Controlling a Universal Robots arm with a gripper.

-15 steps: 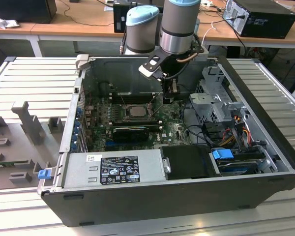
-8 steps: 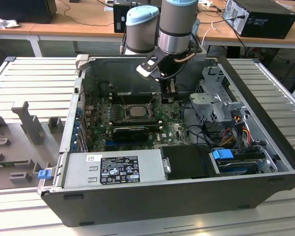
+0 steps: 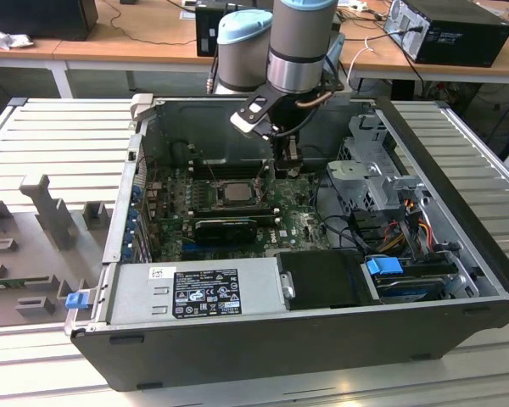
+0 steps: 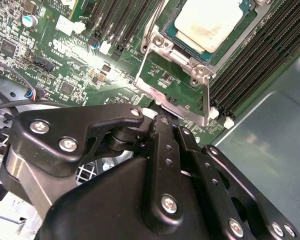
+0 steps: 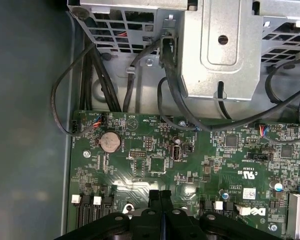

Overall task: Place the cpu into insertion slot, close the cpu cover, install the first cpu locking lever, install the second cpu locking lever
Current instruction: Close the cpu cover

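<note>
The cpu [image 4: 208, 21] lies pale and flat in the insertion slot [image 3: 214, 183] on the green board; in the exterior view the cpu [image 3: 235, 192] shows as a dull silver square. The cpu cover [image 4: 142, 70], a silvery frame, seems tilted up from the slot's edge, with green board showing through its cutout. My gripper [image 4: 162, 118] hangs just at that frame's near edge, on the exterior view's right of the slot [image 3: 287, 161]. In the first wrist view the gripper [image 5: 160, 194] has its two black fingers pressed together with nothing seen between them.
A long black ribbed card [image 3: 225, 227] lies in front of the slot. A grey power supply [image 3: 195, 292] fills the case front. The metal drive cage [image 5: 225, 50] with black cables [image 5: 170, 95] stands close by. Memory slots [image 4: 260, 55] flank the socket.
</note>
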